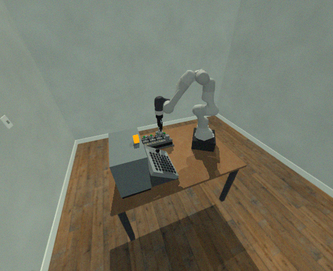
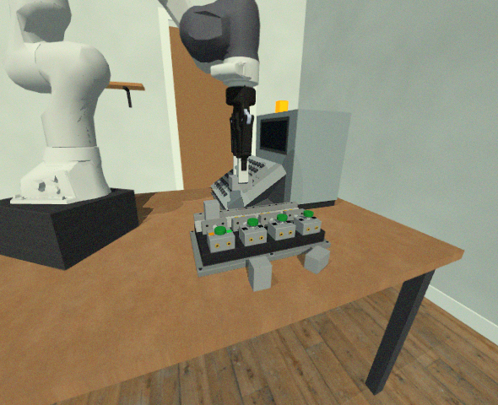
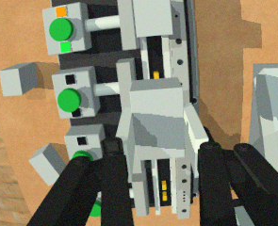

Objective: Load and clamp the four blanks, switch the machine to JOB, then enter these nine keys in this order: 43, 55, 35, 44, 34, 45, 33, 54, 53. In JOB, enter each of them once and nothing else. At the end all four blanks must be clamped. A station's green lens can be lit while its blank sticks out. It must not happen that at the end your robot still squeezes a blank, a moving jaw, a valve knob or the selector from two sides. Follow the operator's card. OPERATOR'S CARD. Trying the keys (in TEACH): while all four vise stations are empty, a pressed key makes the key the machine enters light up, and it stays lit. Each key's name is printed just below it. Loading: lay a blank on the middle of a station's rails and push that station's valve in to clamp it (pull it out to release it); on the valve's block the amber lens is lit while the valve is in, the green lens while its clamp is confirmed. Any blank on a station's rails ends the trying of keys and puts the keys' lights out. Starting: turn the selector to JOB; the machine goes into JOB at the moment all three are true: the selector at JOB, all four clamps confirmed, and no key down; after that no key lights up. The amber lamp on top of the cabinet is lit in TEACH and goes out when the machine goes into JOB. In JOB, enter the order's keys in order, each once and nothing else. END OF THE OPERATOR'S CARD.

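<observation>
My gripper (image 1: 160,130) (image 2: 239,175) (image 3: 157,120) is shut on a grey blank (image 2: 233,180) (image 3: 156,101), held upright above the vise row. In the wrist view it covers part of the rails beyond the first station. A second blank (image 2: 211,210) (image 3: 153,16) sits in the station nearest the robot base; that station's amber lens (image 3: 60,11) and green lens (image 3: 65,47) are lit. Lenses that show on the other valve blocks are dark. Two loose blanks (image 2: 259,273) (image 2: 316,259) (image 3: 17,79) (image 3: 49,164) lie beside the vise base. The cabinet's amber lamp (image 1: 135,138) (image 2: 281,105) is lit.
The sloped key panel (image 1: 174,175) stands beside the vise row, with the dark selector knob (image 1: 157,151) at its end; no lit key shows. The tall grey cabinet (image 1: 128,178) (image 2: 321,152) stands behind the panel. Green-topped valves (image 2: 252,222) (image 3: 69,100) stand along the row's outer side.
</observation>
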`<state>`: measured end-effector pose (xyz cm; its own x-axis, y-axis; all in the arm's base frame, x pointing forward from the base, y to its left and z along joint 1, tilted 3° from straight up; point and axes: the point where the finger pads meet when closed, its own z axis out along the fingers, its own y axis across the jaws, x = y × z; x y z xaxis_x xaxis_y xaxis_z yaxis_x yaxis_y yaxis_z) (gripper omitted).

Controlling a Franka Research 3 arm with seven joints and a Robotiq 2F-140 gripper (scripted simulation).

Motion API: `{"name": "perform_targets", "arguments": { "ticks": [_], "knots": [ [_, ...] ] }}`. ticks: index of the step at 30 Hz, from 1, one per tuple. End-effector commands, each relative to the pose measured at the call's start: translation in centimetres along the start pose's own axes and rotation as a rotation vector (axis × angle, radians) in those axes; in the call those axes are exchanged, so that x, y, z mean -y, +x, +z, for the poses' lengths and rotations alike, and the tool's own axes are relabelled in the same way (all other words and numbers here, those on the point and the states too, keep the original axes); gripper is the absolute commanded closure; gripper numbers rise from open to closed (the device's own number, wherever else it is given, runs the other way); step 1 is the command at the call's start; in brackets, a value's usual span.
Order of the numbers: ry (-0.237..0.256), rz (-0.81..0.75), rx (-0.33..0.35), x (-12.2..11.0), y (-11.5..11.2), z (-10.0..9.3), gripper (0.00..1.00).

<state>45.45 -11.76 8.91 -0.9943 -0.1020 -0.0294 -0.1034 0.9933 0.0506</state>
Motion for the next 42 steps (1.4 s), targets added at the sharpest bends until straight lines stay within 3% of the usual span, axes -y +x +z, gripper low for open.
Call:
{"name": "perform_targets", "arguments": {
  "ticks": [1,19,42],
  "knots": [
    [0.001,0.003,0.003,0.1,-0.1,0.0,1.0],
    [0.001,0.003,0.003,0.1,-0.1,1.3,1.0],
    [0.001,0.003,0.003,0.1,-0.1,4.5,1.0]
  ]
}}
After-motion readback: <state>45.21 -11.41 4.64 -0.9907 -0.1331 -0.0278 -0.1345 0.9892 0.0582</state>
